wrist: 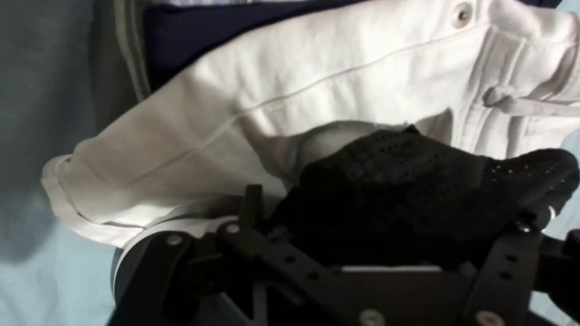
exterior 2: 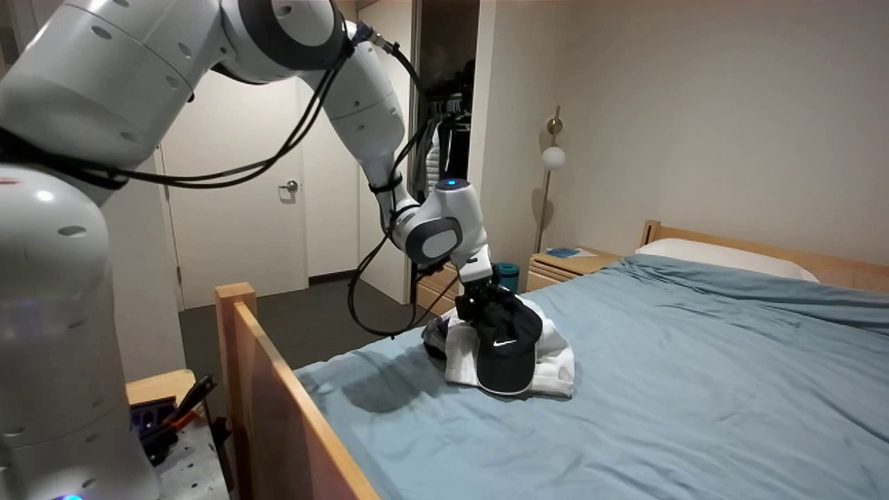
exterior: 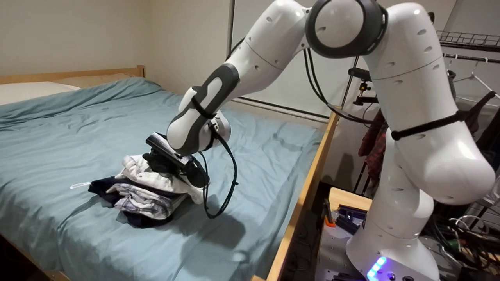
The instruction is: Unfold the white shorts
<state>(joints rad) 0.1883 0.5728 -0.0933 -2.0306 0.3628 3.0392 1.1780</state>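
I classify this site as a home bedroom. I observe a bed (exterior 2: 694, 403), pillow (exterior 2: 726, 255), nightstand (exterior 2: 589, 262) and hanging clothes (exterior 2: 432, 161).

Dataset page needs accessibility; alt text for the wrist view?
White shorts stretch across the picture, partly covered by a black cap; the open gripper is over the cap at the bottom. Navy cloth shows upper left, blue bedding lower left.

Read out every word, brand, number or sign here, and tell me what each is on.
No words or numbers are legible.
White Nike swoosh, no letters: on the black cap.
Flat blue-and-white item on the nightstand: too small to read.
Button on the white shorts: any marking too blurred to read.
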